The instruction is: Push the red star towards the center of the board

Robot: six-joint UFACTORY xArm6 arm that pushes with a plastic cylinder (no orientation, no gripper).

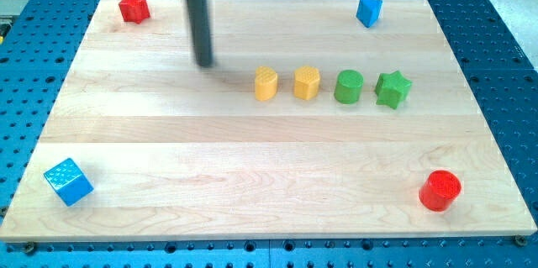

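Observation:
The red star point(134, 7) sits near the board's top left corner. My tip point(204, 63) rests on the wooden board point(168, 150), to the right of and below the red star, well apart from it. The rod rises from the tip to the view's top edge. The tip is left of a row of blocks in the middle of the board.
A row runs left to right: a yellow block point(266, 83), a second yellow block point(307, 82), a green cylinder point(348, 86), a green star point(392, 89). A blue block point(369, 11) is at top right, a blue cube point(68, 181) at bottom left, a red cylinder point(440, 190) at bottom right.

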